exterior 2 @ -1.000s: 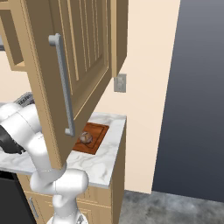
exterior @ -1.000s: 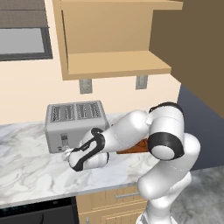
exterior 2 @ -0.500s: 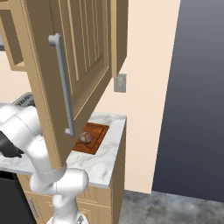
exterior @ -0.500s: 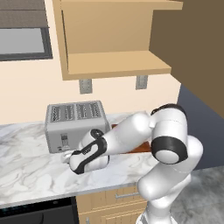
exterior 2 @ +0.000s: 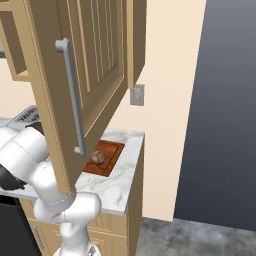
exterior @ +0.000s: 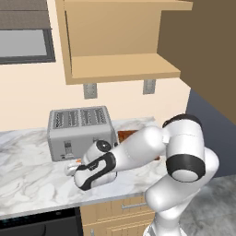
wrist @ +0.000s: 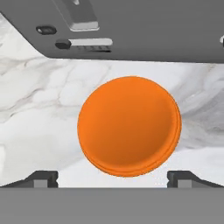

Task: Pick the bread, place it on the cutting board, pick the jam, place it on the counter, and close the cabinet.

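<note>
The jam point(wrist: 129, 126) is seen lid-up on the counter point(wrist: 39, 113), between the spread tips of the pincer point(wrist: 112, 177) and not gripped. Tipping is a risk if a finger clips it during retreat. The bread point(exterior 2: 98, 158) on the cutting board point(exterior 2: 112, 159) and the open cabinet point(exterior 2: 90, 60) door are shown from the right base camera.

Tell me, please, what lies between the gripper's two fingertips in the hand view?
The jam sits there, seen from above as an orange lid on the marble counter. The fingertips stand spread wide at either side of it, with the toaster beyond.
</note>
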### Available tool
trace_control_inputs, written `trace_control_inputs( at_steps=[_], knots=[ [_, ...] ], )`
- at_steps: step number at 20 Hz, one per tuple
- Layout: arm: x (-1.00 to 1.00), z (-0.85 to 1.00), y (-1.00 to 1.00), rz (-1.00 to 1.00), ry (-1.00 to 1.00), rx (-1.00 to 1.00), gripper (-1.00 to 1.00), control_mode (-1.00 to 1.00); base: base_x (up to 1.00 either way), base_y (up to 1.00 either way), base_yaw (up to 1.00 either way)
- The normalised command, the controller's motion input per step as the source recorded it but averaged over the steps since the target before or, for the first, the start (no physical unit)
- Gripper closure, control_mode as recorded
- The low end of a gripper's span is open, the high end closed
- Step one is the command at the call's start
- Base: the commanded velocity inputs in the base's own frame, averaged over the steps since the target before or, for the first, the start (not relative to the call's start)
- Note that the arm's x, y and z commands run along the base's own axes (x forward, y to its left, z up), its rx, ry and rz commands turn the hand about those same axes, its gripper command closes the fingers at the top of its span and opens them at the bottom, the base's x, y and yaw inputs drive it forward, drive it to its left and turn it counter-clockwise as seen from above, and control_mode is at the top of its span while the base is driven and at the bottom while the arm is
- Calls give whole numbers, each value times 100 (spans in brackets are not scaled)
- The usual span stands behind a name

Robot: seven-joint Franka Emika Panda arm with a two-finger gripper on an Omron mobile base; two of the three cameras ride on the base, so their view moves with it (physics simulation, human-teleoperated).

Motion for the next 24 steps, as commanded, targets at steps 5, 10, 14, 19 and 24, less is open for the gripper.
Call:
trace_control_inputs(
  at_steps=[5, 10, 14, 19, 24],
  knots=[
    [-14, 18, -11, 0, -9, 0, -100, -100, 0, 0, 0],
    [-8, 28, -12, 0, -6, 0, -100, -100, 0, 0, 0],
    [-3, 16, -11, 0, -12, 0, -100, -100, 0, 0, 0],
    [-7, 26, -14, 0, -7, 0, -100, -100, 0, 0, 0],
    [-11, 36, -12, 0, -3, 1, -100, -100, 0, 0, 0]
  ],
)
